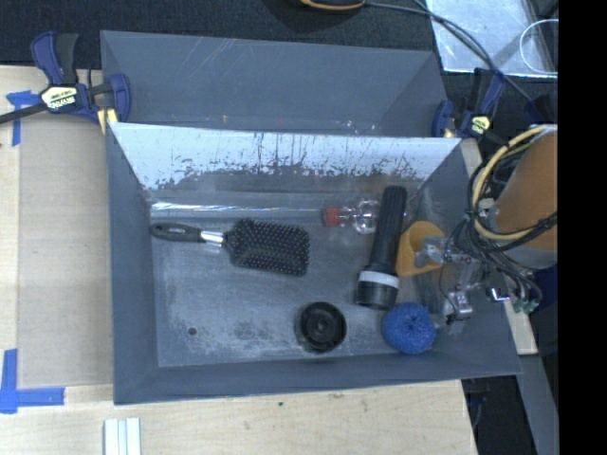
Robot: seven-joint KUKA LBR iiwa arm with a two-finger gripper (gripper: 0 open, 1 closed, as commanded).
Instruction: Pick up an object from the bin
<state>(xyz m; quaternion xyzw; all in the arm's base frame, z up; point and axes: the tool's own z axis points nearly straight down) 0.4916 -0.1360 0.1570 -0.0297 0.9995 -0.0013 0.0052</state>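
Note:
My gripper (459, 303) hangs low at the bin's right wall, among cables. Just left of it and slightly nearer the front lies a blue scrubby ball (409, 330). An orange-yellow rounded piece (414, 248) rests against the right wall, just behind and left of the gripper. A black cylinder like a torch (382, 250) lies lengthwise beside that piece, its wide end toward the front. Nothing can be made out between the gripper's tips.
A black hairbrush (269, 245) lies in the middle left of the bin, handle pointing left. A black round cap (321, 326) sits near the front. A clear small thing with a red end (348, 217) lies by the back wall.

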